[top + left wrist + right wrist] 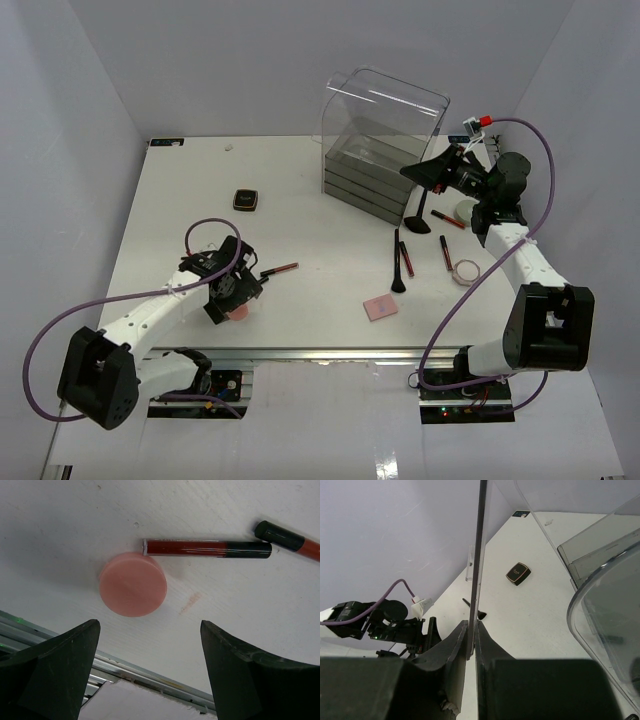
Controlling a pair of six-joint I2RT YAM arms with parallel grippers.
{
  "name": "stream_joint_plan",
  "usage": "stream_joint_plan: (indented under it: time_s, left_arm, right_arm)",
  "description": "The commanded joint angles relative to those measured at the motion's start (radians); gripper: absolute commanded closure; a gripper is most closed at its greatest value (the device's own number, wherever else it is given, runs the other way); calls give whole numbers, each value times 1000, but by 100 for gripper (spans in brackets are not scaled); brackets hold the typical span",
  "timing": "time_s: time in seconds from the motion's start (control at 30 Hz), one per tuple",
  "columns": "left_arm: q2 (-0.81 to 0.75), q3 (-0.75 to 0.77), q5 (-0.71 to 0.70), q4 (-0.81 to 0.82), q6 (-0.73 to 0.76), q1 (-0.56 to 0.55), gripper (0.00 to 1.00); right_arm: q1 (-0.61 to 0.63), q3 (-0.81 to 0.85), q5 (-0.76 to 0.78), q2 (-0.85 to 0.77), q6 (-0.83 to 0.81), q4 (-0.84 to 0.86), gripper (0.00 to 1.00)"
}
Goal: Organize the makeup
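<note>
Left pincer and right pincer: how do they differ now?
The left pincer is open and empty; the right pincer is shut on a black brush. The left pincer hangs over a round pink compact; the right pincer is beside the clear drawer box. Both are black.

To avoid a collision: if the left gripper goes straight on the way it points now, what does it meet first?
Probably the round pink compact, just ahead of the open left gripper; depth is unclear.

a lab test cell: white table (300,210) boxed by plain white walls (80,110).
</note>
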Motion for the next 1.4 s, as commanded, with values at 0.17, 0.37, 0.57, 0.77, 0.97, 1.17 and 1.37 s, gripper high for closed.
stream_joint_plan:
  time_s: [0.17, 0.37, 0.57, 0.77, 0.97, 1.17, 1.37]
  left_arm:
    - [66, -54, 59, 93, 16, 66, 7]
    - [104, -63, 95, 134, 30, 120, 11]
    - [119, -68, 102, 155, 25, 147, 21]
    - [114, -81, 112, 158, 31, 150, 40]
    - [92, -74, 155, 152, 77, 150, 63]
    - [-33, -6, 409, 214, 238, 149, 90]
    - [-78, 52, 694, 509, 291, 147, 100]
  right_arm:
    - [4, -4, -40, -39, 13, 107, 84]
    - [4, -11, -43, -39, 19, 117, 84]
    - [4, -14, -45, -43, 24, 121, 84]
    - [4, -18, -47, -45, 30, 130, 84]
    - [4, -24, -48, -48, 31, 135, 84]
    - [4, -34, -47, -59, 32, 145, 84]
    - [4, -45, -48, -60, 32, 158, 84]
